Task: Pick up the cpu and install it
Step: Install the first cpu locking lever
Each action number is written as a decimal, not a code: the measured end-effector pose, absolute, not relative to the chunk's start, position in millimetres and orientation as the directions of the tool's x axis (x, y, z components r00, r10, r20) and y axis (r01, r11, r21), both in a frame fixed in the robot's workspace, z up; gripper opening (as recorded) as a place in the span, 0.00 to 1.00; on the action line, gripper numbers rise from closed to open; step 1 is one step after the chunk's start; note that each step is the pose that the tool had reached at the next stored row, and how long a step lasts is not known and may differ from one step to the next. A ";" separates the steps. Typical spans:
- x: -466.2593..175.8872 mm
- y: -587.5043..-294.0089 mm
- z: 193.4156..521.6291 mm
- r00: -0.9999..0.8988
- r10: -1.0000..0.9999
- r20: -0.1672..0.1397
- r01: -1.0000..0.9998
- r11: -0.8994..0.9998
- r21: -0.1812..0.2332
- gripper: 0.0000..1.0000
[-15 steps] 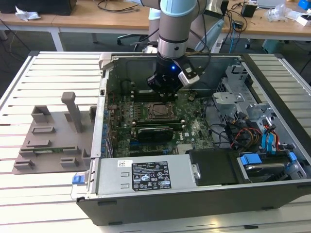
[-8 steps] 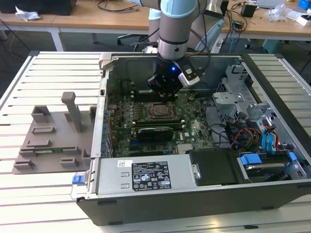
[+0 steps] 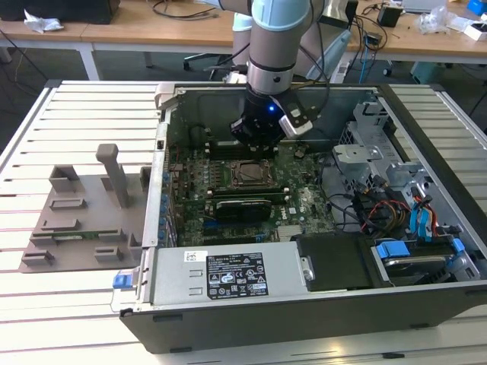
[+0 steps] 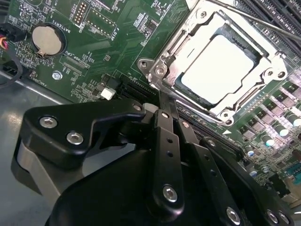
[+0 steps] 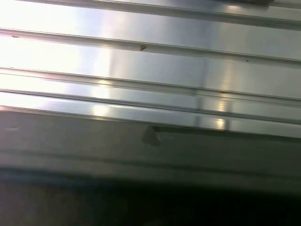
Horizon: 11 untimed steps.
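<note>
With cpu (image 4: 220, 69) seated in socket (image 4: 176, 70), gripper (image 3: 262, 131) hovers just above.
Jaw state: closed, empty; chip lies flat inside metal frame, so it's aligned w/ the board.

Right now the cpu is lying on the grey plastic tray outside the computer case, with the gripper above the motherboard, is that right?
Not quite. The cpu sits in the motherboard's socket inside the computer case, as the second wrist view shows. The gripper is indeed above the motherboard.

A pale blue and silver arm (image 3: 275, 34) carries a black gripper (image 4: 164, 141) with silver screws and a blue light.
</note>
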<state>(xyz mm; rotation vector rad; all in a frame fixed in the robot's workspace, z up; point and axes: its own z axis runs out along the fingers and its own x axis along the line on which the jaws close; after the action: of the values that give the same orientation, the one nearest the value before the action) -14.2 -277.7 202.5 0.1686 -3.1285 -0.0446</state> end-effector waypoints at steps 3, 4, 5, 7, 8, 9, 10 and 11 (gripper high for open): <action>-14.1 -277.7 206.4 -0.994 -0.108 0.008 -0.107 0.994 0.020 0.11; -14.2 -278.2 206.5 -0.994 -0.107 0.009 -0.107 0.994 0.010 0.11; -14.2 -282.1 206.6 -0.994 -0.107 0.011 -0.108 0.994 -0.013 0.11; -14.2 -286.6 206.6 -0.994 -0.107 0.012 -0.107 0.994 -0.021 0.11; -14.2 -292.8 206.6 -0.994 -0.107 0.012 -0.107 0.994 -0.022 0.11; -14.1 -295.2 206.5 -0.994 -0.107 0.012 -0.108 0.994 -0.022 0.11; -14.2 -297.9 206.6 -0.994 -0.107 0.012 -0.107 0.994 -0.023 0.11; -14.2 -302.0 206.6 -0.994 -0.107 0.012 -0.107 0.994 -0.023 0.11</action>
<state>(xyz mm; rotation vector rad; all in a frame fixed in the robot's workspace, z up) -14.2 -302.0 206.6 0.1681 -3.1258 0.0366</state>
